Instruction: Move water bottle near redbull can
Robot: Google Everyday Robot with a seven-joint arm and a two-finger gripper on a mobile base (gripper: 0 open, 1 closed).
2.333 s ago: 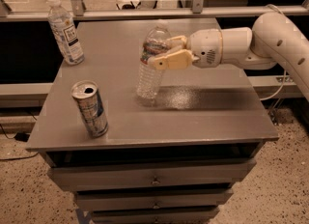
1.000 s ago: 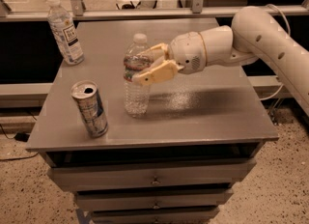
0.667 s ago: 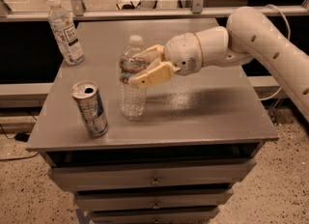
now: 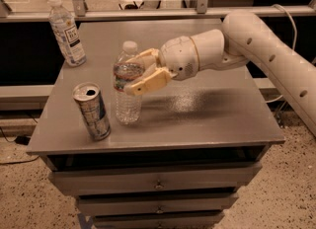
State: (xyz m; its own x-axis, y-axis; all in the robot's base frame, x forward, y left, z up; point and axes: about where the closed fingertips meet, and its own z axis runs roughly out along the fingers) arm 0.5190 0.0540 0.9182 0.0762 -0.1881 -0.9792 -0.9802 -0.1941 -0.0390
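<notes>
The hand (image 4: 132, 74) is over the middle of the desk (image 4: 207, 114), a bit to the left. Its two tan fingers (image 4: 150, 80) are closed around the water bottle (image 4: 127, 105), one on the near side and one on the far side, up by the red-and-white band. The white arm (image 4: 266, 50) comes in from the right.

The water bottle is clear and bumpy, with a white cap on top. It stands straight up. Its bottom looks to be down on the desk. I cannot tell how much water is in it.

Just to the left of the bottle, and a little nearer, is the redbull can (image 4: 93, 110). The two are close but not touching. The can stands up, and there is a dark hole in its silver top. What is inside cannot be seen.

Far away at the far left corner stands another bottle (image 4: 65, 30) with a big white label and a white cap.

Under the desk top are drawers (image 4: 158, 181), all shut.
</notes>
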